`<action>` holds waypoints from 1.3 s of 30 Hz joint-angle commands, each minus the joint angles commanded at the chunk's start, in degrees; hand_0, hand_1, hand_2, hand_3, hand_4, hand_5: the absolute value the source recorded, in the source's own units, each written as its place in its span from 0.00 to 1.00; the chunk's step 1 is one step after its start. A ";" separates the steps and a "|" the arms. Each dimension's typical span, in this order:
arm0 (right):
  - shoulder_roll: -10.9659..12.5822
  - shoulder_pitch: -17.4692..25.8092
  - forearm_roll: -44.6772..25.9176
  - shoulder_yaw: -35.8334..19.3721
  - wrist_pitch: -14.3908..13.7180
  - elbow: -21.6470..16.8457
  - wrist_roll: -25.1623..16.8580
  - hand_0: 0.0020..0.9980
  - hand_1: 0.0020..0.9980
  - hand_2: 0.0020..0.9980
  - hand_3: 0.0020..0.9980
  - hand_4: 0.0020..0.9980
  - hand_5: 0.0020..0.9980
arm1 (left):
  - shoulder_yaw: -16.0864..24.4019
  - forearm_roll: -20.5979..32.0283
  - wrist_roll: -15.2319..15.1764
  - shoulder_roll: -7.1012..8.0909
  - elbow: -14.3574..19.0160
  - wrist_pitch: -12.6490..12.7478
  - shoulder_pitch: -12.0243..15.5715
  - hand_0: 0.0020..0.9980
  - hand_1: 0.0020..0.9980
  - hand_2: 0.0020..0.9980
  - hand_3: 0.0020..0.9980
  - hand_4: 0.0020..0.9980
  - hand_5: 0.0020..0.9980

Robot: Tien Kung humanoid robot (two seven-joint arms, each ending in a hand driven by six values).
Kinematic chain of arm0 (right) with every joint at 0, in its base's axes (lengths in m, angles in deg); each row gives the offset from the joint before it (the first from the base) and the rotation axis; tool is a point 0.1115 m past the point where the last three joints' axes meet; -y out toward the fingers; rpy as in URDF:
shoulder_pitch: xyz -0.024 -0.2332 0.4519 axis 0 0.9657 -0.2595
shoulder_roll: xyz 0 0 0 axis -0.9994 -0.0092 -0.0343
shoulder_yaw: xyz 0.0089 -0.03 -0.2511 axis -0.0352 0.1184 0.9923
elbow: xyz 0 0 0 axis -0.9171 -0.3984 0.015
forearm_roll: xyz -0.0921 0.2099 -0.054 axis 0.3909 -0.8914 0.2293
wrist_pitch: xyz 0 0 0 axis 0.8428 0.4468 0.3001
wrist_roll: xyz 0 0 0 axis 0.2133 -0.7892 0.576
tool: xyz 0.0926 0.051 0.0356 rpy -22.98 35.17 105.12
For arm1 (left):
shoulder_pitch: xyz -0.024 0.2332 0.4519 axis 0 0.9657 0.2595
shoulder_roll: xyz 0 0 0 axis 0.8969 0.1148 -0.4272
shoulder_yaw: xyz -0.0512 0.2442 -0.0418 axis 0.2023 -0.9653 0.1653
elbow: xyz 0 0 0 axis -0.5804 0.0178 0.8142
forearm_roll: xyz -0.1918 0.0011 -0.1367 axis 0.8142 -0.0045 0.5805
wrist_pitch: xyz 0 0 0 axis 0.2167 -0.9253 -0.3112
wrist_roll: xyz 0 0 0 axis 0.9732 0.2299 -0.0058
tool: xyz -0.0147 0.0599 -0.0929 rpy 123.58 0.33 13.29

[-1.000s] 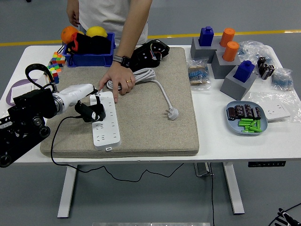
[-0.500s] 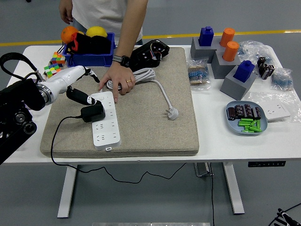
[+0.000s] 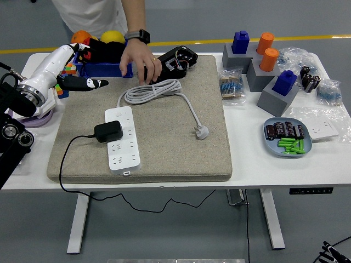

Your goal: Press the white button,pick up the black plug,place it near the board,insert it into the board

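The black plug (image 3: 108, 131) is sitting on the white board (image 3: 122, 140) at its left edge, seemingly inserted. The left hand (image 3: 82, 83) is being held clear above the tabletop (image 3: 247, 159), fingers (image 3: 97, 83) extended and pinching nothing. If seating is being checked, the plug should be pressed straight down.

Beige rectangular felt-like mat (image 3: 181, 148): coarse woven cloth, matt, slightly fuzzy. White smooth counter (image 3: 258, 170): laminate look, low sheen. White plastic power strip board (image 3: 123, 143): smooth, faint gloss. Black plastic plug adapter (image 3: 108, 131): matt, on thin black rubbery cord (image 3: 66, 159). Coiled grey-white cable (image 3: 156, 90): smooth rubbery sheath, white plastic plug end (image 3: 201, 131). Left robot hand (image 3: 82, 83): glossy white plastic forearm shell, black matt fingers. Blue plastic bin (image 3: 104, 68): smooth, semi-gloss. Grey matt blocks (image 3: 277, 98) with blue and orange plastic pegs. Clear crinkly plastic bags (image 3: 323, 90), shiny. Light-blue smooth plastic tray (image 3: 288, 150).
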 joint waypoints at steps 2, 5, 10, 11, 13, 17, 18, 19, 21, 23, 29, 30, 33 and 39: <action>0.00 -0.08 -0.02 -0.01 0.01 0.00 0.01 0.71 0.69 0.67 0.60 0.74 0.45 | 2.09 -0.08 -0.78 -1.23 0.04 0.88 1.13 0.93 1.00 0.98 0.92 1.00 0.58; 0.06 -0.15 -0.07 0.06 0.02 0.01 0.03 0.71 0.69 0.67 0.60 0.74 0.45 | 4.64 0.31 -1.82 -2.87 0.27 2.08 2.77 1.00 1.00 1.00 1.00 1.00 0.89; 0.15 -0.08 -0.06 0.19 0.00 -0.01 0.07 0.71 0.69 0.67 0.60 0.74 0.45 | 7.04 0.01 -3.28 -4.70 0.87 3.48 4.97 1.00 1.00 1.00 1.00 1.00 1.00; 0.13 -0.07 -0.06 0.21 0.01 -0.02 0.07 0.71 0.69 0.67 0.60 0.74 0.45 | 7.19 -0.29 -3.77 -4.94 0.98 3.78 5.33 1.00 1.00 1.00 1.00 1.00 1.00; 0.00 -0.03 -0.06 0.24 0.03 -0.03 0.07 0.71 0.69 0.67 0.60 0.74 0.45 | 7.38 -1.43 -6.23 -5.46 1.37 4.92 6.41 1.00 1.00 1.00 1.00 1.00 1.00; -0.40 0.16 -0.04 0.13 0.04 0.05 0.04 0.71 0.69 0.67 0.60 0.74 0.45 | 7.97 -3.63 -12.21 -6.54 2.22 8.16 9.02 1.00 1.00 1.00 1.00 1.00 1.00; -0.46 0.19 0.01 0.07 -0.05 0.06 -0.02 0.71 0.69 0.67 0.60 0.74 0.45 | 8.30 -3.83 -13.39 -6.84 2.39 8.81 9.65 1.00 1.00 1.00 1.00 1.00 1.00; -0.51 0.23 0.13 -0.10 -0.12 0.07 -0.10 0.71 0.69 0.67 0.60 0.74 0.45 | 8.67 -4.00 -14.20 -7.13 2.56 9.28 10.27 1.00 1.00 1.00 1.00 1.00 1.00; -0.68 0.38 0.31 -0.88 -0.43 0.20 -0.62 0.71 0.69 0.67 0.62 0.75 0.44 | 9.95 -4.70 -14.22 -7.88 2.92 9.29 11.73 0.98 1.00 0.99 0.97 1.00 0.63; -0.86 0.50 0.62 -1.85 -0.45 0.36 -1.10 0.71 0.69 0.67 0.62 0.75 0.44 | 10.93 -5.26 -13.21 -8.39 3.01 8.66 12.46 0.98 1.00 0.99 0.97 1.00 0.63; -1.74 0.76 12.00 -9.56 2.18 1.20 0.84 0.72 0.70 0.69 0.65 0.82 0.49 | 14.14 -6.36 -11.35 -10.61 3.48 6.86 14.89 0.96 0.99 0.96 0.95 0.98 0.56; -1.83 0.75 14.09 -10.80 2.38 1.32 1.00 0.72 0.70 0.69 0.65 0.82 0.49 | 14.37 -6.45 -11.27 -10.80 3.52 6.78 15.15 0.96 0.99 0.96 0.95 0.98 0.56; -2.10 0.76 19.94 -14.50 2.66 1.82 1.08 0.87 0.90 0.91 0.93 1.00 0.79 | 15.06 -6.59 -11.02 -11.28 3.54 6.45 16.09 0.95 0.99 0.95 0.95 0.96 0.53; -2.59 0.85 28.80 -21.21 3.34 3.08 1.17 1.00 1.00 1.00 1.00 1.00 0.97 | 15.62 -6.46 -10.68 -11.44 3.44 5.64 17.37 0.95 0.99 0.96 0.95 0.95 0.54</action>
